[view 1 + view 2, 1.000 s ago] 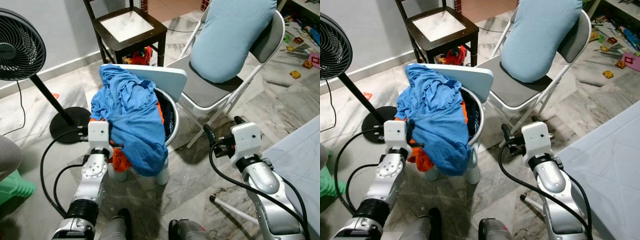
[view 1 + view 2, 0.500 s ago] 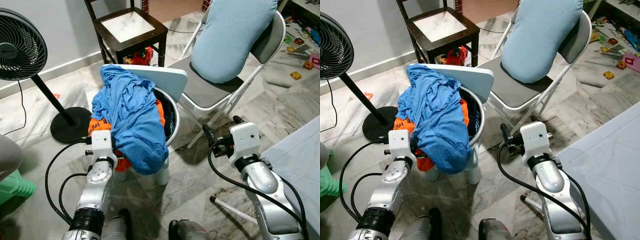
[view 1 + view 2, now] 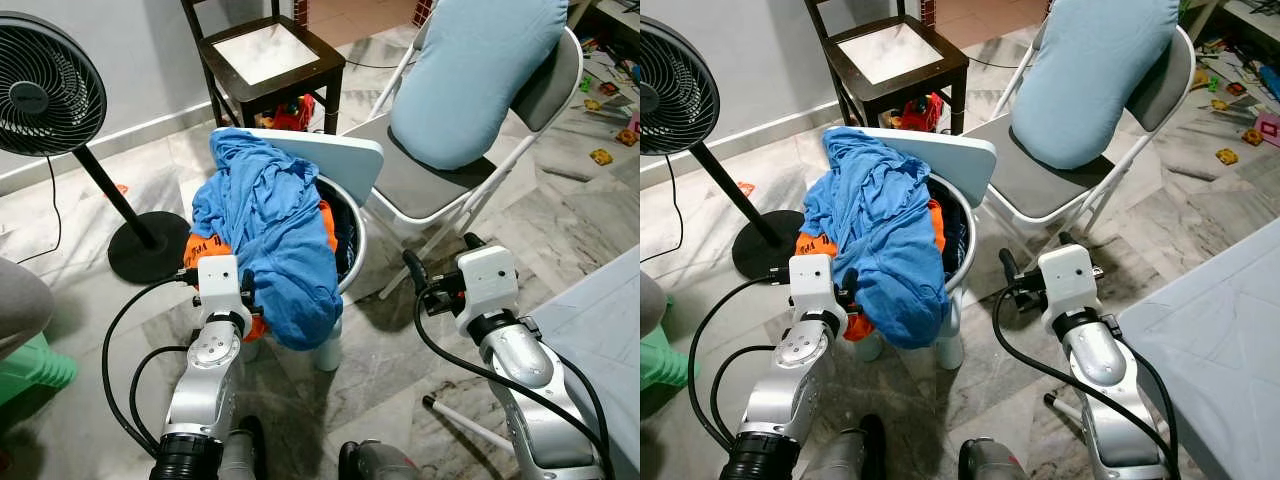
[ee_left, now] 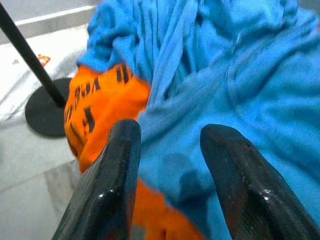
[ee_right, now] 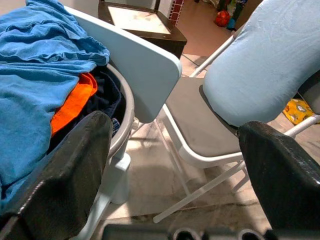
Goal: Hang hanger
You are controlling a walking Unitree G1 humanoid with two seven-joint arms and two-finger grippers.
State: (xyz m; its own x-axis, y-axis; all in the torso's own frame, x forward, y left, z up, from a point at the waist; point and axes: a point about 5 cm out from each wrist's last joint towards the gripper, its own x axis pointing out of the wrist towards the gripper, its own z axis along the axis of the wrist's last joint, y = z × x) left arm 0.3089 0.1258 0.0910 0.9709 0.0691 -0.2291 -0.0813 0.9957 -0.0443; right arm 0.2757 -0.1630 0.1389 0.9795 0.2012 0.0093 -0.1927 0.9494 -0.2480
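A blue shirt [image 3: 268, 215] lies heaped over a round metal basin [image 3: 352, 238] that sits on a small white chair [image 3: 335, 155]. An orange garment with black letters [image 4: 95, 112] hangs out beneath the shirt, and dark clothes lie inside the basin. My left gripper [image 4: 172, 132] is open, its fingers [image 4: 117, 170] right at the blue and orange cloth on the pile's near-left side. To the right of the basin my right gripper [image 3: 440, 255] stands wide open above the floor, holding nothing. No hanger can be made out.
A black standing fan [image 3: 50, 85] is at the left, a dark wooden chair [image 3: 270, 50] behind the basin. A grey folding chair [image 3: 420, 185] with a light blue cushion [image 3: 480, 70] stands at the right. A pale tabletop [image 3: 605, 310] fills the near right. Toys litter the far floor.
My left gripper has moved right, in against the clothes pile, and more of the orange garment shows under the blue shirt. The camera shifted slightly; the right arm has hardly moved.
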